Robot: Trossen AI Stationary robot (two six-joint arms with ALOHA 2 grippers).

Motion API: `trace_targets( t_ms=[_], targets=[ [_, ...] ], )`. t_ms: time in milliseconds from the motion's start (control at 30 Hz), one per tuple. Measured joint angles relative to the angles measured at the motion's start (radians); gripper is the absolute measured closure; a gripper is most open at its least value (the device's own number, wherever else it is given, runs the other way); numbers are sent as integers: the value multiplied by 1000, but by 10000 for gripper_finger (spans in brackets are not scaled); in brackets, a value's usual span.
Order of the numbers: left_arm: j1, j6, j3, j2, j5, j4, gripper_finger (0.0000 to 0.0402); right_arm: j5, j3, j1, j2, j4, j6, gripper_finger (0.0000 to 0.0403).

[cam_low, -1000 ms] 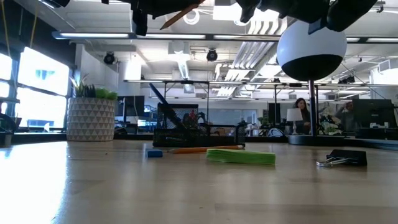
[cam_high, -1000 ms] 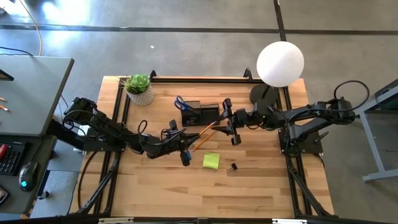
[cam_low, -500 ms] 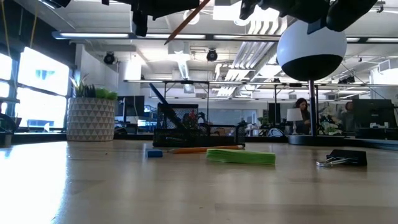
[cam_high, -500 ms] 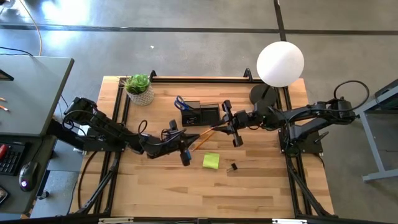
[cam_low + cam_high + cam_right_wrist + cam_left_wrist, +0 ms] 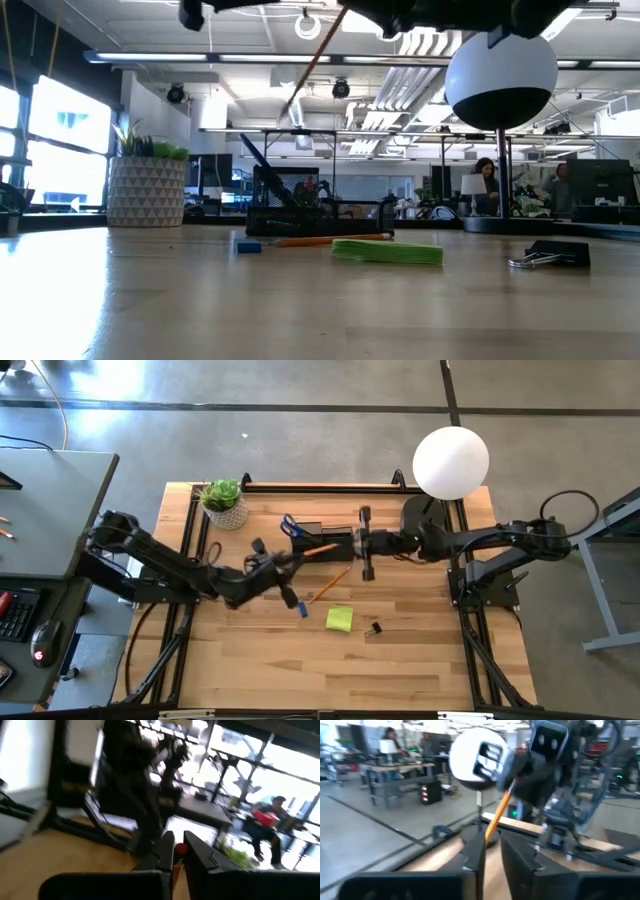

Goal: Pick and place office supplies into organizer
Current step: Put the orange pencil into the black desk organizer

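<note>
An orange pencil (image 5: 322, 548) hangs in the air over the near edge of the black organizer (image 5: 335, 540). My right gripper (image 5: 362, 548) is shut on its upper end. My left gripper (image 5: 293, 560) is open, and the pencil's lower end (image 5: 489, 831) stands between its fingers. Blue-handled scissors (image 5: 289, 524) stick up out of the organizer. A second pencil (image 5: 333, 580), a yellow-green sticky pad (image 5: 339, 619), a small blue piece (image 5: 303, 610) and a black binder clip (image 5: 374, 628) lie flat on the table. My right gripper pinches the pencil's upper end (image 5: 181, 849) between its two fingers, which come in level from the table's right. The pencil slants down from the hold toward my left gripper, clear of the table. My left gripper: I cannot tell whether a finger (image 5: 474, 851) touches the pencil's lower end.
A potted green plant (image 5: 224, 502) stands at the far left corner. A lamp with a white globe (image 5: 450, 462) and a black round base (image 5: 422, 512) stands at the far right. Bare wood lies along the near half of the table.
Both grippers have gone toward the far edge, and the left has also risen. The pencil has gone with them from over the open table to over the organizer's near edge. It has tipped steeper, its lower end swinging down.
</note>
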Motion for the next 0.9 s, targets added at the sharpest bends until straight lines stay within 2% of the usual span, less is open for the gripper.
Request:
trace_targets(
  t_ms=[167, 333, 600, 900],
  targets=[
    [1, 10, 0, -133, -57, -103, 293, 46, 138, -63, 36, -201, -93, 396],
    [0, 22, 0, -163, -66, -157, 264, 72, 274, -130, 142, -379, -137, 396],
    [0, -5, 0, -163, -6, -247, 271, 67, 406, -183, 326, -476, -97, 396],
    [0, -23, 0, -162, 65, -255, 279, 89, 419, -191, 379, -528, -3, 380]
  ],
)
